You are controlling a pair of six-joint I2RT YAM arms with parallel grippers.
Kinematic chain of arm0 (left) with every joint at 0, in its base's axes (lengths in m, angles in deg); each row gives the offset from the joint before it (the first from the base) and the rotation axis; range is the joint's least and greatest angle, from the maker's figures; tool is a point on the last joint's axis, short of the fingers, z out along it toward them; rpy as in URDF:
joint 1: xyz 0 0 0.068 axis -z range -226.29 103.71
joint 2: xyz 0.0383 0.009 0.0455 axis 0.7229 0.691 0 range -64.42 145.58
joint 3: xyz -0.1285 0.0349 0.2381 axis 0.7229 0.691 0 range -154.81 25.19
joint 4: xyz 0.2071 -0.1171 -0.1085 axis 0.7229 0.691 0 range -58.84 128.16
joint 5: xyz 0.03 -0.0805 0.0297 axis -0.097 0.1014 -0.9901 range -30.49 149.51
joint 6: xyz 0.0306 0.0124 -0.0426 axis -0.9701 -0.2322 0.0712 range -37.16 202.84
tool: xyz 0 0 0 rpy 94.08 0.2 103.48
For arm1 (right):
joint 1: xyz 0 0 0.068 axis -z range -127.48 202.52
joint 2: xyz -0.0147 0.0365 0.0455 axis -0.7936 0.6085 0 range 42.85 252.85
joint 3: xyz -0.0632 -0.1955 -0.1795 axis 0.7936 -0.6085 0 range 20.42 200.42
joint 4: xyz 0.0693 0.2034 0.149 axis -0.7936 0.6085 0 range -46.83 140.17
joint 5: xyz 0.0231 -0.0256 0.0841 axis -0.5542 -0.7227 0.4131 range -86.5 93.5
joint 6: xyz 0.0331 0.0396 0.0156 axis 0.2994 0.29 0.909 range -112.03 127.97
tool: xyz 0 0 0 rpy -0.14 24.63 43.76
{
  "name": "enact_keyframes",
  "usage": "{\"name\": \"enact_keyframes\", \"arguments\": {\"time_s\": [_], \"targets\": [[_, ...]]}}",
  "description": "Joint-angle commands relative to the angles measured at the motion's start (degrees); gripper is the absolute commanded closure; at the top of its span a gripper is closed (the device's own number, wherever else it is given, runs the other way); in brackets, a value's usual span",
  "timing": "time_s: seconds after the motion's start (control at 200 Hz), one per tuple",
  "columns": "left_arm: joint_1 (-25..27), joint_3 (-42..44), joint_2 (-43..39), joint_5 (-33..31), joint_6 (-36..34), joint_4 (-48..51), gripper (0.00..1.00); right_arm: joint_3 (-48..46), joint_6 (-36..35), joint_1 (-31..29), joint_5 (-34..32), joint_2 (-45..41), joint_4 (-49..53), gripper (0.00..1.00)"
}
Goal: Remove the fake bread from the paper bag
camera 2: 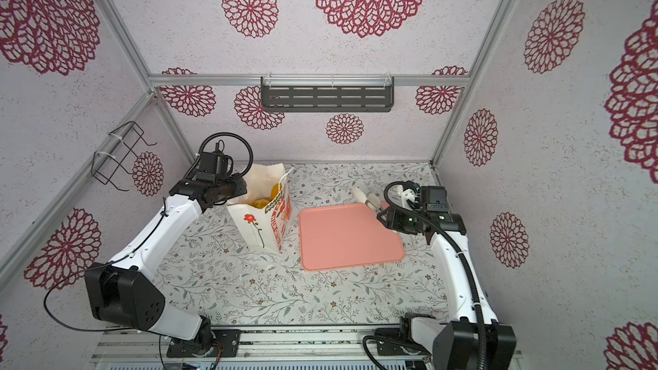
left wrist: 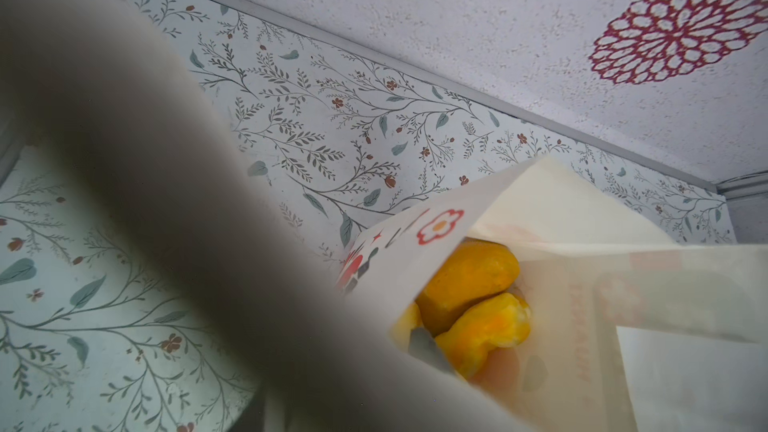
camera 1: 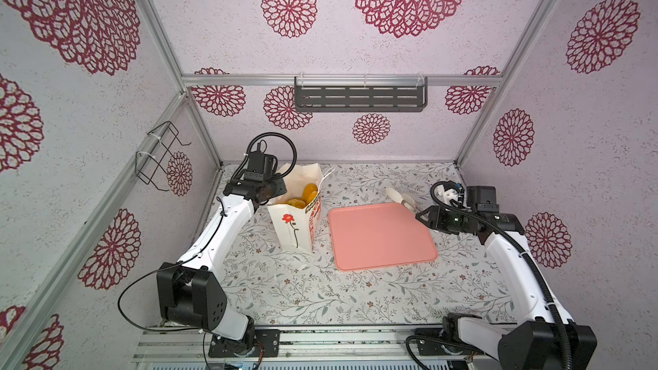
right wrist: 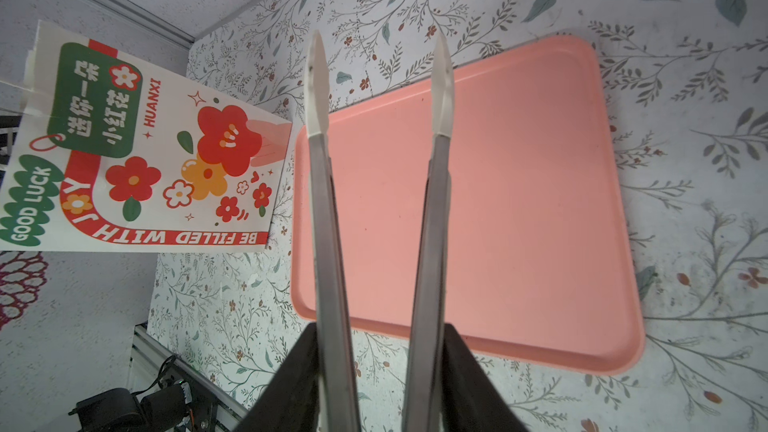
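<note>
The white paper bag (camera 1: pixel 295 229) (camera 2: pixel 256 229) stands upright at the back left with its mouth open. Several pieces of golden fake bread (camera 1: pixel 308 190) (camera 2: pixel 276 190) (left wrist: pixel 469 284) lie inside it. My left gripper (camera 1: pixel 279 190) (camera 2: pixel 242 190) is at the bag's left rim. One grey fingertip (left wrist: pixel 424 347) shows inside the bag next to the bread, and blurred paper hides the rest of the jaws. My right gripper (camera 1: pixel 423 217) (right wrist: pixel 381 328) is shut on metal tongs (right wrist: pixel 320 89), whose white tips stand apart over the tray's far edge.
A flat pink tray (camera 1: pixel 381 236) (right wrist: pixel 519 201) lies right of the bag, with nothing on it. A wire rack (camera 1: pixel 160 158) hangs on the left wall and a dark shelf (camera 1: pixel 359 94) on the back wall.
</note>
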Motion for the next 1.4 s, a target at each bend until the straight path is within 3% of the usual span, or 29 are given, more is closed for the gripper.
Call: {"name": "enact_keyframes", "arguments": {"time_s": [0.0, 0.125, 0.315, 0.64, 0.931, 1.231, 1.396], "targets": [[-0.37, 1.27, 0.94, 3.47, -1.78, -2.83, 0.62, 1.16, -1.00, -0.26, -0.24, -2.25, -1.00, 0.56], [-0.37, 1.63, 0.38, 4.36, -3.05, -2.68, 0.68, 1.39, -0.77, -0.26, -0.41, -2.45, -0.89, 0.56], [-0.67, 0.54, -0.66, 4.44, -4.99, -1.17, 1.00, 2.33, -0.09, -0.26, -0.36, -2.69, -0.59, 0.56], [-2.08, -6.28, -0.72, -3.74, -11.78, 1.49, 1.00, 6.14, 1.81, -1.38, 6.03, -2.29, 1.34, 0.57], [-2.12, -6.09, -4.97, -11.35, -29.24, -9.24, 1.00, 9.93, 4.92, -11.59, 7.38, -1.16, 1.31, 0.57], [0.04, 10.18, -12.96, -2.67, -44.30, -16.26, 1.00, 8.11, 16.43, -29.49, 2.72, -1.67, -7.57, 0.57], [1.25, 19.48, -18.71, 0.15, -45.45, -20.31, 1.00, 11.10, 19.37, -34.83, 0.09, -0.99, -8.35, 0.57]]}}
